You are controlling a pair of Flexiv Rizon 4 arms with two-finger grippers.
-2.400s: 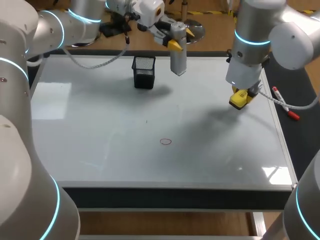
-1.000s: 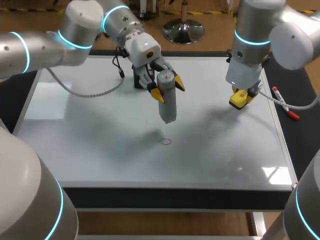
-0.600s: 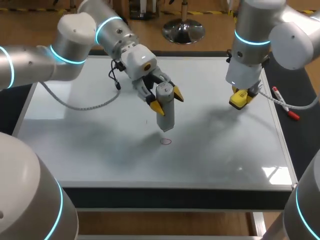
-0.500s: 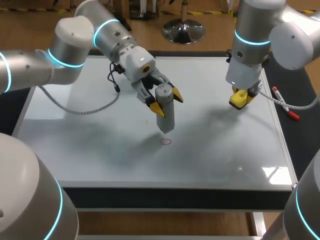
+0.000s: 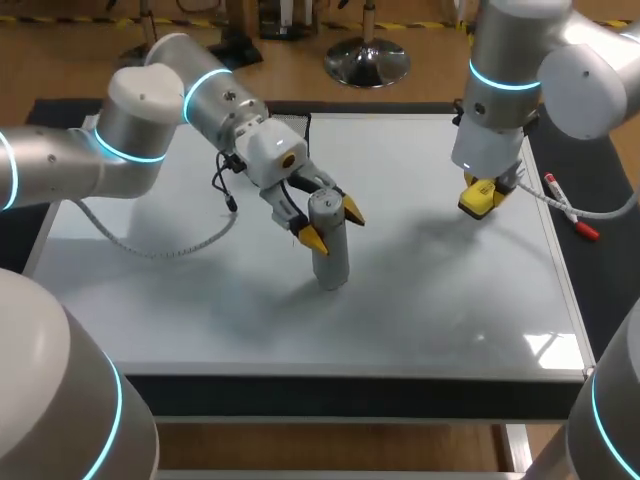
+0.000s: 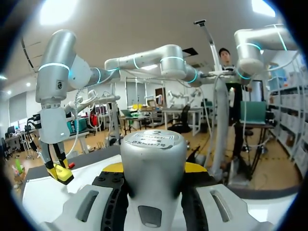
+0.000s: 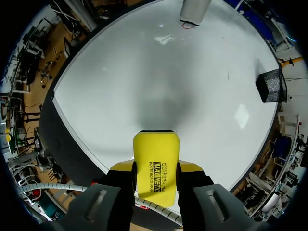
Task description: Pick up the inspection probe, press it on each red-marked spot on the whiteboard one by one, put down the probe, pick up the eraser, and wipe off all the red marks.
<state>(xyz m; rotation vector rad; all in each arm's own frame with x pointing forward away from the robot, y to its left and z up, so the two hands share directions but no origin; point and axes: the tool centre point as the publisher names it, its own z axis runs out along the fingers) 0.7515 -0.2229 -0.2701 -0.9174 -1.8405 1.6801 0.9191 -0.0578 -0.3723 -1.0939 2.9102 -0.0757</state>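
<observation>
From above, I count two arms, one inspection probe [image 5: 328,252], one eraser [image 5: 478,197], one marker pen [image 5: 571,207] and one whiteboard [image 5: 450,300]. The left arm comes in from the left side, bends at the elbow and slopes down toward the middle of the board. The left gripper [image 5: 332,226] is clamped on the grey probe, one yellow tip on each side. The probe stands nearly upright with its lower end down at the board surface. No red mark shows here. The right arm hangs almost straight down over the board's far right part. The right gripper [image 5: 483,195] grips the yellow eraser, which hangs above the board. The pen lies on the dark strip just beside the board's right edge.

In the left wrist view, one probe fills the space between the fingers. Its round grey cap faces the camera, and a sliver of yellow fingertip [image 6: 195,167] shows at either side, tight against it. Ahead and off to one side hangs the other arm, pointing straight down with the eraser [image 6: 58,172] in its grip, over the whiteboard [image 6: 33,192].

From the right wrist, the eraser [image 7: 155,163] sits squarely between the two fingers, which touch both its long sides. Beneath it spreads the whiteboard [image 7: 159,72]. Far ahead of the gripper, the probe's lower end [image 7: 195,8] meets the board, and one small red mark [image 7: 189,24] shows right at its foot. One black mesh cup [image 7: 272,85] stands near the board's edge, well apart from the probe.
</observation>
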